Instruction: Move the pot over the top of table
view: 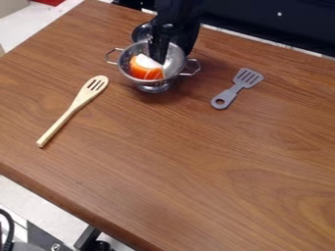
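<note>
The black gripper (159, 53) hangs down from the top edge of the camera view, its lower end inside the silver colander-like pot (175, 65). That pot has perforated metal walls, a small round foot and a wire handle on each side. It stands upright on the brown wooden table (196, 162), near the table's far edge. In the bowl lies an orange and white toy food piece (147, 71), just left of the gripper. The arm hides part of the pot's back rim.
A wooden slotted spoon (73, 108) lies to the left of the pot. To its right is a grey slotted spatula (237, 88). A dark rounded object (140, 32) is partly visible behind the pot, beside the arm. The table's front edge slants across the lower left.
</note>
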Action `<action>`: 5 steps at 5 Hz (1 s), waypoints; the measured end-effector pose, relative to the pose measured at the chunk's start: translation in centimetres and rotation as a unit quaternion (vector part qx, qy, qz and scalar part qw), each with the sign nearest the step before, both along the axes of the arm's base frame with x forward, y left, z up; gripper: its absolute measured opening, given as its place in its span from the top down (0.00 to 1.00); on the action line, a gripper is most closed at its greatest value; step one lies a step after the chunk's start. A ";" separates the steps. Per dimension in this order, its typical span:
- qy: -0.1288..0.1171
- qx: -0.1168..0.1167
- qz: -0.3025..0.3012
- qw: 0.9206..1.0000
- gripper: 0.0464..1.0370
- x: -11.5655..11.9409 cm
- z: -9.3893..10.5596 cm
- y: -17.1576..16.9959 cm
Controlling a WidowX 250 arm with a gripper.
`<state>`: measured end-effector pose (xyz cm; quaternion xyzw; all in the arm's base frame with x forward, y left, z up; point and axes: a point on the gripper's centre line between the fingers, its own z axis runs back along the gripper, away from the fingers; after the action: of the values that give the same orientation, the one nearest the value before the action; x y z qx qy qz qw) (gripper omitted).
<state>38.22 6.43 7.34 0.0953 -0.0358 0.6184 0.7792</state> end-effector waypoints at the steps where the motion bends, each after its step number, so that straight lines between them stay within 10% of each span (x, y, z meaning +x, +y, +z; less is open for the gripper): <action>1: -0.042 -0.028 -0.014 0.999 0.04 -0.3 1.9 0.0; 5: -0.080 -0.066 -0.144 0.984 0.04 -7.2 5.5 -0.8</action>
<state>31.04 5.64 12.82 -0.0121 -0.0701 0.5067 0.8592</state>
